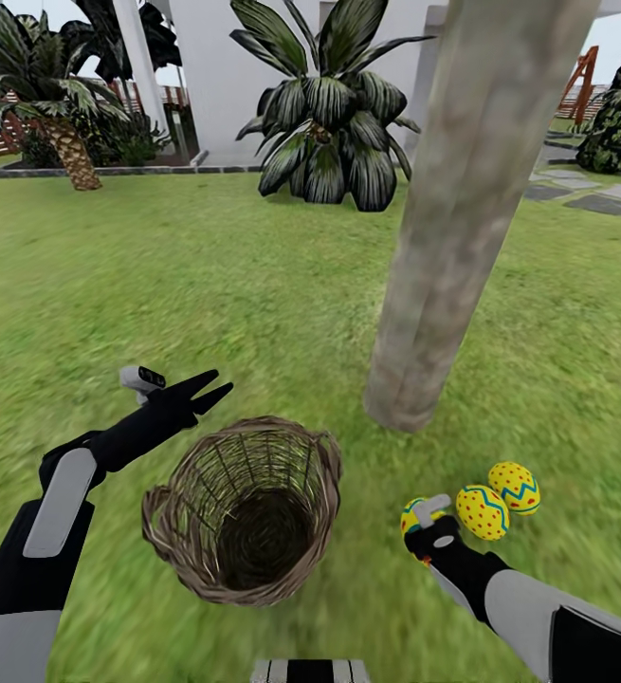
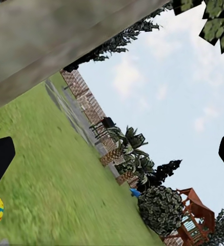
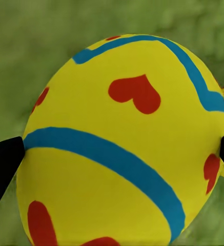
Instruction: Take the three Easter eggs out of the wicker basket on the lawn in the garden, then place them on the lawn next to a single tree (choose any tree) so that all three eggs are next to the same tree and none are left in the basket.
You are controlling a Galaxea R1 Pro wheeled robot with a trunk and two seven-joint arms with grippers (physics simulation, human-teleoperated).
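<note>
Tree [image 1: 471,209] crown cut off; third egg [image 1: 410,517] half hidden behind right pincer [image 1: 422,531].

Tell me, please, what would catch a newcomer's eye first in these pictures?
Most striking are the bright yellow painted eggs: two lie on the lawn near the tree trunk, one with red dots and another beside it, while the right gripper clasps a third with red hearts close to them. The wicker basket stands empty in front of the robot, with the open left gripper above the grass beside it.
</note>
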